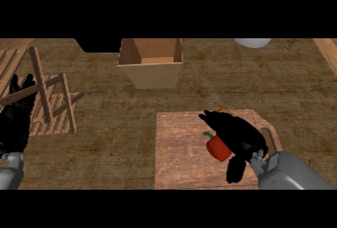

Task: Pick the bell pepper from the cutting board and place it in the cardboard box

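The red bell pepper (218,148) lies on the wooden cutting board (184,151), toward its right half, with its green stem pointing up and left. The right hand (238,133) sits directly over and beside it, fingers stretched out up and left past the pepper's upper right side and the thumb (236,169) sticking out downward, clear of the pepper, so the hand looks still open. Whether the pepper is off the board cannot be told from the head view; it looks to be resting on the wood.

The left hand (16,116) rests at the view's left edge, fingers relaxed and upward, holding nothing, in front of a slatted wooden rack (52,107).

The cardboard box (151,60) stands open-topped on the brown counter (118,147), well apart from the board, up and to the left of the pepper.

Judging by this, the step in hand is the grasp, with the carry and the drop both ahead. The next move calls for closing the fingers and thumb round the pepper, lifting it straight up off the board, then swinging the forearm forward and leftward until the hand hangs over the box's opening, high enough to pass its near wall, before the fingers let go.
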